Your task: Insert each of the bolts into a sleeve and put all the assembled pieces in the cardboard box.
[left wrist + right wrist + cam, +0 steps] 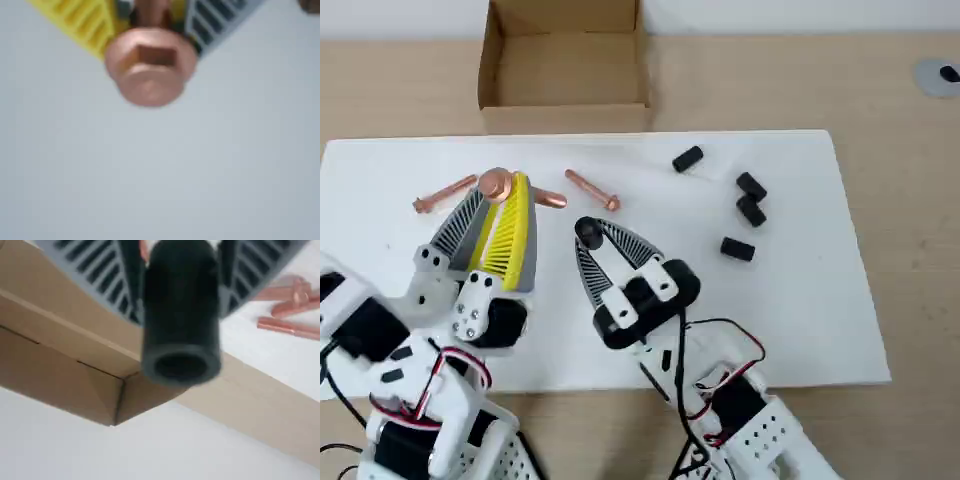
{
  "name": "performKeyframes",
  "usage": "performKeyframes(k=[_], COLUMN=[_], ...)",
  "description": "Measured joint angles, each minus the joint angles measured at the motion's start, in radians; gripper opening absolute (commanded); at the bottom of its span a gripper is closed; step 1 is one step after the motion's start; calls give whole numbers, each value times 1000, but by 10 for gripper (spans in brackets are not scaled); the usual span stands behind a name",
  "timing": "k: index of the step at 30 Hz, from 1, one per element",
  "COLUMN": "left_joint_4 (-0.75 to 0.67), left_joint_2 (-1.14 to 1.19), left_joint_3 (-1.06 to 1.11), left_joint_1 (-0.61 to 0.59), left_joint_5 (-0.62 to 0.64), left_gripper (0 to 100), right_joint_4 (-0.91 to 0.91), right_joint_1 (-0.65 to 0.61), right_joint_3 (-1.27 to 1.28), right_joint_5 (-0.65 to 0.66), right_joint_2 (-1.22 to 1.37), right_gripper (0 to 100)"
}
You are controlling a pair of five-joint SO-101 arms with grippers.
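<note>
Zero assembled pieces in the cardboard box (565, 118); it stands empty on the bench just past the far edge of the white sheet (800, 320); no bolt sits in a sleeve yet.

The left gripper (498, 192) is clamped on a copper bolt (150, 65), head outward, over the sheet's far left part. The right gripper (588, 232) is closed around a black sleeve (181, 325), bore open, near the sheet's middle. The two held parts are near each other but apart, not mated.

Four loose bolts can be counted near the far edge: first bolt (445, 195), second and third bolts mostly hidden by the left gripper, fourth bolt (592, 188).

Four loose sleeves lie toward the far right corner: first sleeve (687, 159), second sleeve (750, 185), third sleeve (751, 210), fourth sleeve (737, 249).

Judgement: first pairing in hand; every insertion and all boxing are left to do.
</note>
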Motion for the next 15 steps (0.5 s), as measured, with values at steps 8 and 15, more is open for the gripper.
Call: performKeyframes(k=[8, 15], left_joint_4=[0, 0], left_joint_2=[127, 187], left_joint_3=[0, 15], left_joint_1=[34, 77], left_joint_5=[0, 0], left_gripper=[4, 4], right_joint_4=[0, 2], right_joint_1=[0, 0], right_joint_3=[0, 0], right_joint_5=[-32, -32], right_joint_2=[0, 0], right_gripper=[9, 9])
